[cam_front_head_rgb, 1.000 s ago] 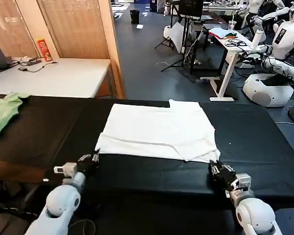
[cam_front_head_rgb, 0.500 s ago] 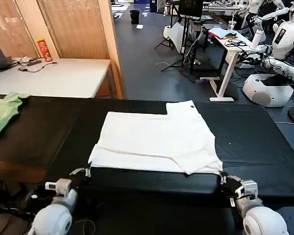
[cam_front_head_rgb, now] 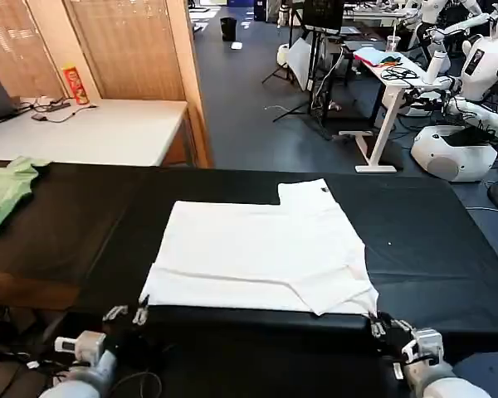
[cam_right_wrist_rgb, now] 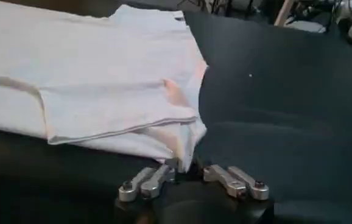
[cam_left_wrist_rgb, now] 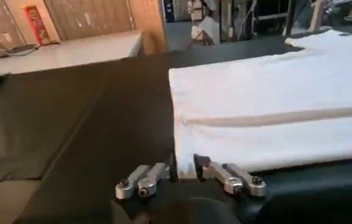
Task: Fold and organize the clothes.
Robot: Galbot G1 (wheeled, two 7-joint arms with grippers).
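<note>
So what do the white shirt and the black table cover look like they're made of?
White shirt: likely soft matte cotton knit; it lies limp with gentle creases and folded hems. Black table cover: seemingly a matte fabric or felt-like sheet, without shine, with faint ripples.

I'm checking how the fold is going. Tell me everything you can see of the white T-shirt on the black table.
The white T-shirt lies flat on the black table, print hidden, soft cotton by its look. It is folded into a rough rectangle with overlapping layers and a diagonal crease near its right front corner; one part juts out at the far right. Its front edge sits at the table's near edge. The left hand is open at the near left corner, and the right hand at the near right corner.
</note>
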